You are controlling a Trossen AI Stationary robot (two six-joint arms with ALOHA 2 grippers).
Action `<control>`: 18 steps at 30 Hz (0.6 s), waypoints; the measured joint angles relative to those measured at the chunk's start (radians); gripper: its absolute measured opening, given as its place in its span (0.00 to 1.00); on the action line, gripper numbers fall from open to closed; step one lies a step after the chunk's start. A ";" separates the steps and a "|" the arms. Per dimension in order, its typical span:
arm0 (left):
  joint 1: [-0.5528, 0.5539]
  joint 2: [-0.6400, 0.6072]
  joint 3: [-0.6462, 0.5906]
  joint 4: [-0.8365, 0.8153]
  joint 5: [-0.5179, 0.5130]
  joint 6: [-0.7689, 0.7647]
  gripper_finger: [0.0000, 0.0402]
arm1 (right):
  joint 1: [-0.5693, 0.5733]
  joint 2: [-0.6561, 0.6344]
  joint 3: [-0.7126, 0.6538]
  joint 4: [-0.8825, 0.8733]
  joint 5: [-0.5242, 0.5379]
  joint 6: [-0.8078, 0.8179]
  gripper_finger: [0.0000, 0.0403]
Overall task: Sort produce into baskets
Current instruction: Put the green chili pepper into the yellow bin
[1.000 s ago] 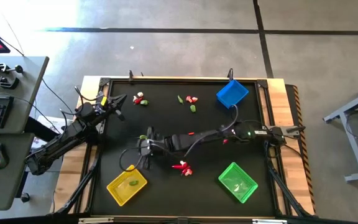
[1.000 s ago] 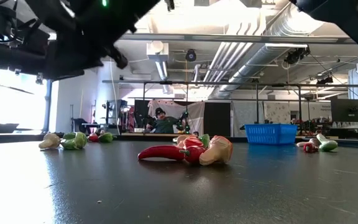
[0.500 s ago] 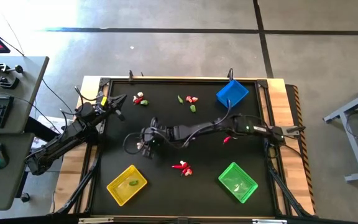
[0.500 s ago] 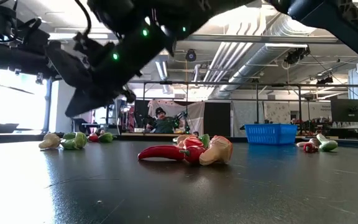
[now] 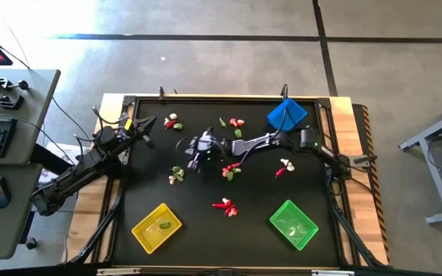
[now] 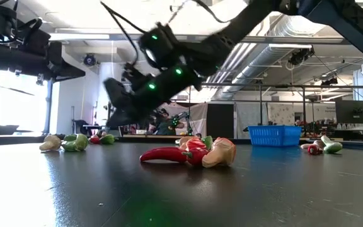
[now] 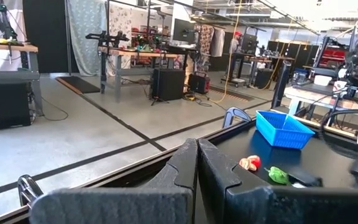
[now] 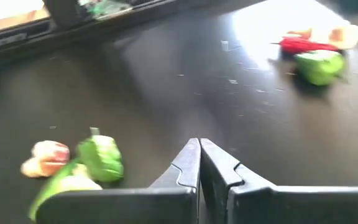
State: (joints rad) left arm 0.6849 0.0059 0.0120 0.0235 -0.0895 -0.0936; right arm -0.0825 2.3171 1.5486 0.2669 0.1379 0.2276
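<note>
The produce lies in small clusters on the black table: red chili and bulb [image 6: 194,153] near the middle front, green pods with a pink bulb [image 8: 86,165], and others [image 5: 173,121] [image 5: 232,123] toward the far edge. The yellow basket [image 5: 157,227] holds one green piece. The green basket [image 5: 293,224] stands near right and the blue one [image 5: 286,113] far right. My right gripper [image 8: 199,155] is shut, hovering over bare table left of centre [image 5: 190,146] between two clusters. My left gripper [image 7: 197,162] waits shut and level at the far left [image 5: 148,123].
The right arm [image 5: 282,146] stretches across the middle of the table from the right side, above a cluster of red and green pieces [image 5: 230,169]. A further red and white cluster [image 5: 285,166] lies right of centre. A raised frame [image 5: 206,97] borders the table.
My right gripper has swung from beside the yellow basket toward the table's far edge and a little to the right, staying shut. Clusters that the arm covered now show beneath where it was.
</note>
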 joint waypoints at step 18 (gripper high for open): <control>0.000 0.000 0.000 0.000 0.000 0.000 0.00 | -0.205 -0.248 -0.323 0.032 -0.212 -0.050 0.00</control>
State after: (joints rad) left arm 0.6846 0.0063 0.0120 0.0235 -0.0895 -0.0933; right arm -0.2878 2.0693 1.2261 0.2988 -0.0739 0.1776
